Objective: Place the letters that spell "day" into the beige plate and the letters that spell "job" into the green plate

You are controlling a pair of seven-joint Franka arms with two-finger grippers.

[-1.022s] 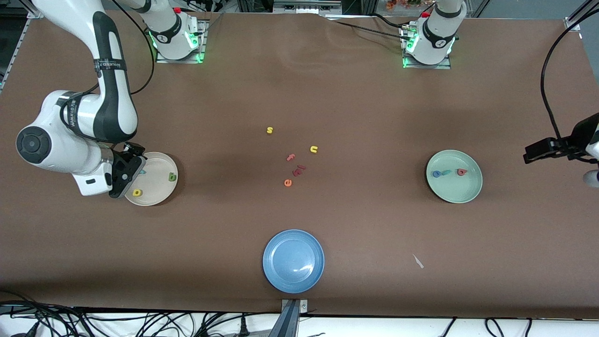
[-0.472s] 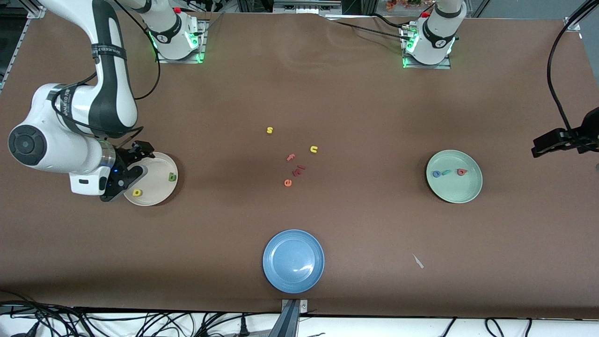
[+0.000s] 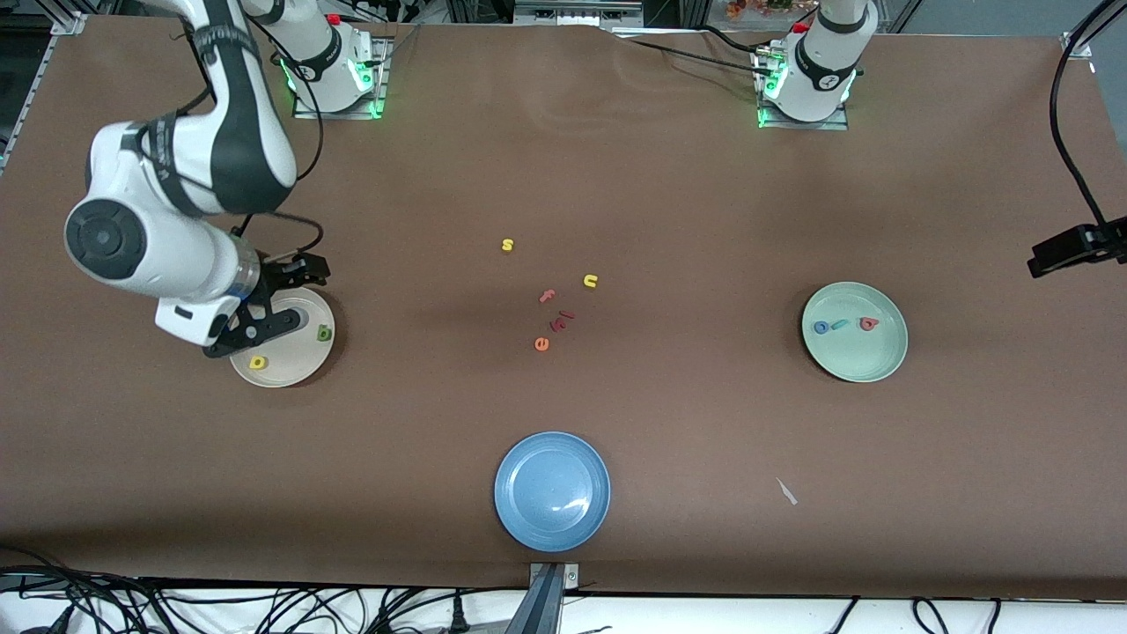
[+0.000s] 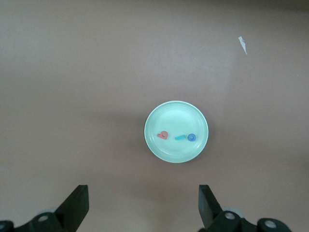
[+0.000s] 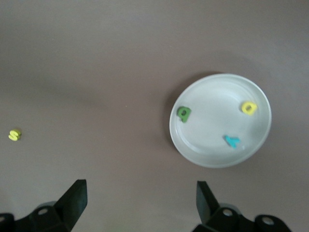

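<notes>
Showing both sets sorted: green d, yellow a and teal y lie in the beige plate beneath the open, empty right gripper. Blue o, teal j and salmon b lie in the green plate; left gripper open, high above the counter.

Table as a clock, 12 at the arm bases: day plate sits at 9 with d, a and y in it. Job plate is at 3 with o, j, b in a row. Spare plate is at 6. Loose letters cluster mid-table, s at their 12.
</notes>
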